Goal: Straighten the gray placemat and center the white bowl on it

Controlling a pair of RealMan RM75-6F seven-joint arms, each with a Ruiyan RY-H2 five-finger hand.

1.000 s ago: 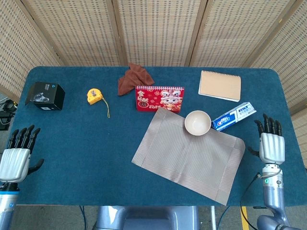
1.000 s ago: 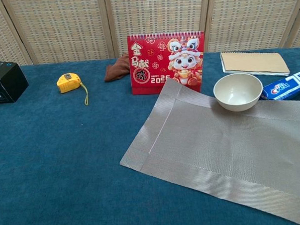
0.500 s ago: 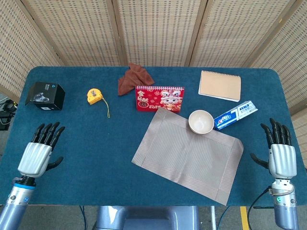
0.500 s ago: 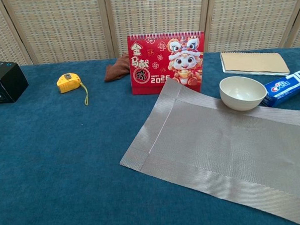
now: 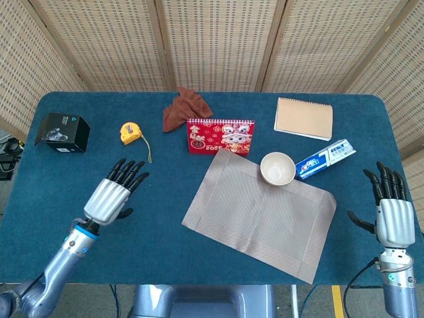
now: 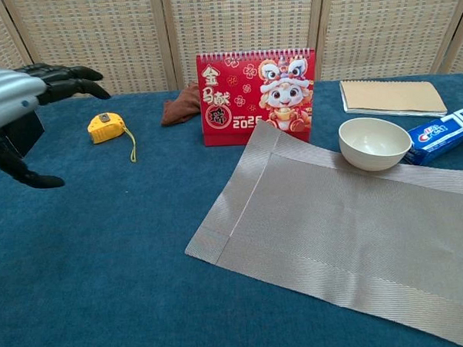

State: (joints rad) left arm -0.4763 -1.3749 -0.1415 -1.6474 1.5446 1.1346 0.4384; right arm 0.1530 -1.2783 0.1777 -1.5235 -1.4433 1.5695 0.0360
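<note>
The gray placemat (image 5: pixel 262 213) (image 6: pixel 349 230) lies skewed on the blue table, turned clockwise, its far corner touching the red calendar. The white bowl (image 5: pixel 277 168) (image 6: pixel 375 143) sits upright on the mat's far right edge, next to the toothpaste box. My left hand (image 5: pixel 114 194) (image 6: pixel 17 98) hovers open over the table left of the mat, fingers spread, holding nothing. My right hand (image 5: pixel 392 215) is open at the table's right edge, well right of the mat; the chest view does not show it.
A red desk calendar (image 5: pixel 220 136) (image 6: pixel 258 96) stands at the mat's far corner. A toothpaste box (image 5: pixel 323 159) (image 6: pixel 441 133) lies right of the bowl. Farther back are a notebook (image 5: pixel 303 118), brown cloth (image 5: pixel 186 107), yellow tape measure (image 5: pixel 130 133) and black box (image 5: pixel 62 132).
My left hand has moved right and forward over the table, entering the chest view. My right hand has shifted slightly right. Earlier the bowl and toothpaste box shifted slightly; the mat is unchanged.
</note>
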